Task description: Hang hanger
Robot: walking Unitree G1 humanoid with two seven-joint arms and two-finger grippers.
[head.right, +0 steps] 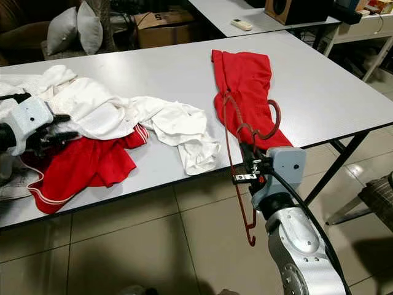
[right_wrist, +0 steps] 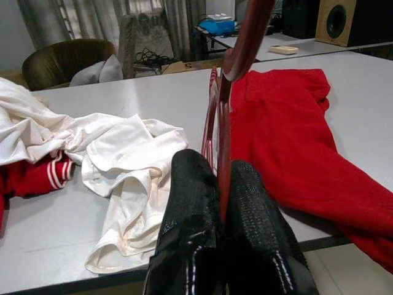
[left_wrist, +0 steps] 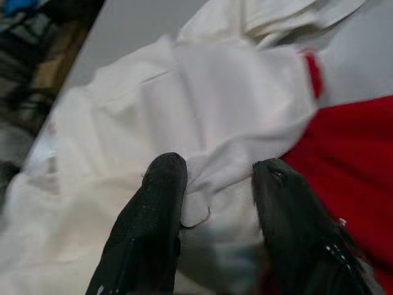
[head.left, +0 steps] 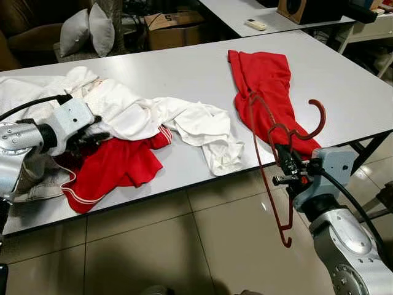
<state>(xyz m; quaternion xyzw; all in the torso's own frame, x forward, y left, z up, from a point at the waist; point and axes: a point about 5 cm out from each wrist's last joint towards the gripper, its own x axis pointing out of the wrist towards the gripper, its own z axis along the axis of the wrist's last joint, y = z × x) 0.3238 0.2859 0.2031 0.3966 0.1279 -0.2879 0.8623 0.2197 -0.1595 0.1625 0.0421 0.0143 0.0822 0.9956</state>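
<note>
Right hand (head.left: 287, 165), nearest the head camera in the left eye view, is clamped on the hanger (head.left: 265, 161) just below its hook. That dark red wire frame hangs off the near edge of the worktop (head.left: 184, 77), its long axis running steeply downward from an upper corner to a lower corner over the floor (head.left: 159, 246). Behind it on the worktop lies a red garment (head.left: 265, 86). Left hand (head.left: 86, 140) rests at the far left on a heap of white cloth (head.left: 132, 110) and a red shirt (head.left: 113, 163), well apart from the hanger.

Right eye view: same layout; the hook (head.right: 270, 123) curls above the right hand, toward the red garment.

Left wrist view: two black fingers (left_wrist: 147, 227) stand apart, with a fold of white cloth between them; whether they grip it cannot be told.

Right wrist view: fingers (right_wrist: 190, 209) are pressed together on the hanger's wire, which rises straight ahead of them toward the worktop.

Judgement: the hook sticks out to the side and only the right hand holds the hanger, so the right arm alone is placed to carry it; no rail is in sight to receive the hook.
</note>
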